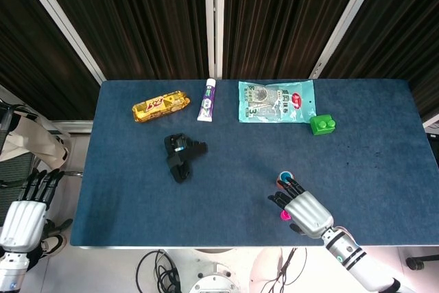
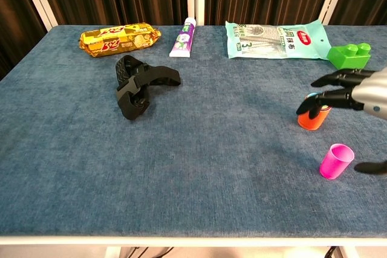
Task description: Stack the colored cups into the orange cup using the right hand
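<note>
The orange cup (image 2: 311, 119) stands at the right of the table, with the blue cup (image 1: 284, 177) nested inside it. A pink cup (image 2: 336, 161) stands upright nearer the front edge; in the head view only a bit of this pink cup (image 1: 282, 215) shows beside my hand. My right hand (image 2: 357, 92) hovers open above and between the two, fingers spread and pointing left, holding nothing. From above, the right hand (image 1: 305, 211) covers most of the pink cup. My left hand (image 1: 24, 214) hangs open off the table's left side.
A black tool (image 2: 138, 84) lies left of centre. Along the back edge are a yellow snack pack (image 2: 118, 38), a toothpaste tube (image 2: 184, 37) and a green packet (image 2: 277, 39). A green block (image 2: 349, 55) sits at the back right.
</note>
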You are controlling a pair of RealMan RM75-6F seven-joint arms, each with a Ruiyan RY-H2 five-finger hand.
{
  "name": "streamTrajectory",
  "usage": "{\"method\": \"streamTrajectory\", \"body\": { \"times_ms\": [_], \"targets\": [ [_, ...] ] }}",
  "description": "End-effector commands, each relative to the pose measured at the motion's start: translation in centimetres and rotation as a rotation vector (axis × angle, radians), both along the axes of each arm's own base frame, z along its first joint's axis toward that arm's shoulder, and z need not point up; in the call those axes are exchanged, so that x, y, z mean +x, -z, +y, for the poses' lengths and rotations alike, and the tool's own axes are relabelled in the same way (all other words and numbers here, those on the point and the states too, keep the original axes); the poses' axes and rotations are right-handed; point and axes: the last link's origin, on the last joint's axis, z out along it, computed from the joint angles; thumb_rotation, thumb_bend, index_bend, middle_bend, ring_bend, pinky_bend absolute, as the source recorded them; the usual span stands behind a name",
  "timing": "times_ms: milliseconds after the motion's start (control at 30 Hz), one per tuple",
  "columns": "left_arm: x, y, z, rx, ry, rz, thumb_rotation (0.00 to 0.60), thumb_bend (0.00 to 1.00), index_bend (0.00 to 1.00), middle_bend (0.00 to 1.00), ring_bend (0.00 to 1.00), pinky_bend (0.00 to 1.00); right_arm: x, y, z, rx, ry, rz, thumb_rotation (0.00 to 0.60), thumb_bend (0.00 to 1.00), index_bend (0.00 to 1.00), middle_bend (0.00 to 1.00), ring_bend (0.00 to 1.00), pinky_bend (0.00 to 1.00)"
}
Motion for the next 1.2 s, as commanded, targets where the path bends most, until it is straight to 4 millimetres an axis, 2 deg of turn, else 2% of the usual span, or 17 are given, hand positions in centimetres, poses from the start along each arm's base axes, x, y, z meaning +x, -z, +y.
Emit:
{"method": "streamTrajectory", "body": {
  "times_ms": [33,267,600,1200],
  "targets": [
    [0.0,-0.1,0.0,0.003,0.001,-0.001,0.6,0.0,0.03,0.05,0.0,0.0,-0.1,0.1,0.4,0.01,-0.005,0.009,0.6,0.12,0.22,0.25,0.0,0.0],
    [-0.3,0.0,-0.1,0.0,-0.007,-0.004,0.6,0.0,0.03,0.05,0.0,0.0,-0.9,0.6,0.5,-0.007,0.001,0.073,0.6,0.12,0.25,0.27,0.0,0.0],
    [-0.7,0.0,-0.2,0.005,-0.018,-0.012,0.6,0.0,0.03,0.05,0.0,0.0,-1.4,2.3,0.3,-0.057,0.058,0.049,0.6,0.15,0.34,0.36,0.04,0.0],
    [-1.0,-0.1,-0.3,0.006,-0.022,-0.019,0.6,0.0,0.03,0.05,0.0,0.0,-1.4,3.7,0.2,-0.107,0.042,0.051,0.6,0.24,0.48,0.46,0.12,0.0]
  ]
}}
